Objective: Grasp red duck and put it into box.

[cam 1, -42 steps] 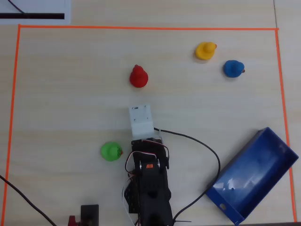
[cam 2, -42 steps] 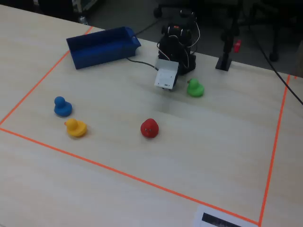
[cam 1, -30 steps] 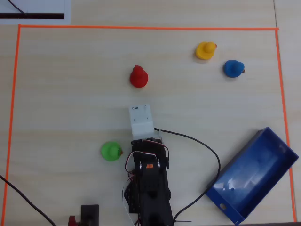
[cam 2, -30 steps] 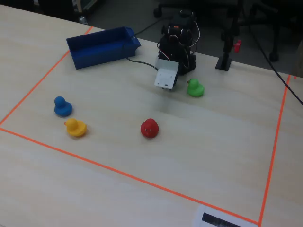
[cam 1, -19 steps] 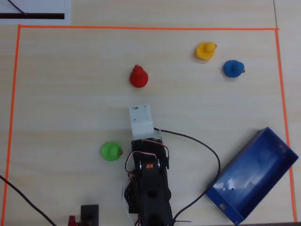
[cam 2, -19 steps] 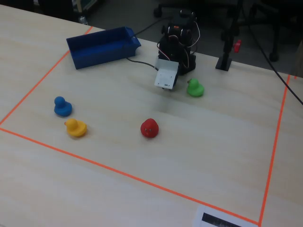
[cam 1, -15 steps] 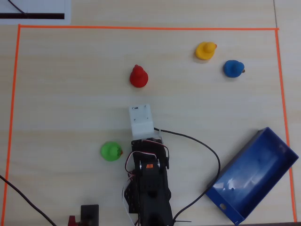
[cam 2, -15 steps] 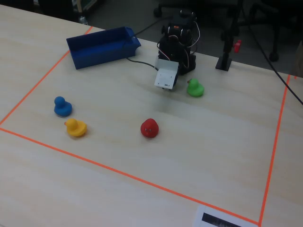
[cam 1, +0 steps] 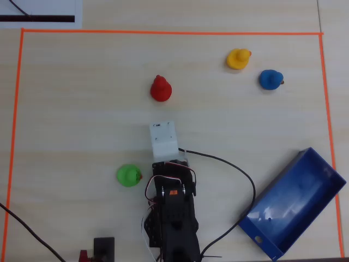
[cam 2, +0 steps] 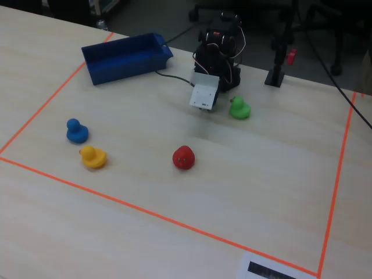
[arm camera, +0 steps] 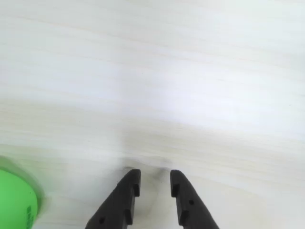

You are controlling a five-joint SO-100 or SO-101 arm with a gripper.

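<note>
**Two black fingers, narrow gap, nothing held**

Two black fingers of my gripper show at the bottom of the wrist view, pointing down at bare pale wood tabletop. Jaws are parted w/ a narrow gap, tips apart, nothing between them and nothing touching them. So: released, empty. A slice of the rounded bright-green toy duck sits at the bottom-left corner of that view, off to the side of my fingers, not in contact.

In the overhead view my black arm w/ its white wrist block reaches up from the bottom edge; gripper itself is hidden under the block there. The green duck is just beside the arm on its left.

The small solid-red toy duck stands on the table beyond the white block, apart from it, roughly in line w/ my reach. In the fixed view it sits near the centre of the orange-taped rectangle, nearer the camera than my arm.

The long glossy blue open tray, i.e. the box, lies angled at the lower right of the overhead view, well apart from the red duck. Inside looks empty: only reflections on its floor. In the fixed view the box is at upper left, no duck in it.

A small yellow toy duck and a small blue toy duck sit near each other at upper right of the overhead view, well apart from me.
</note>
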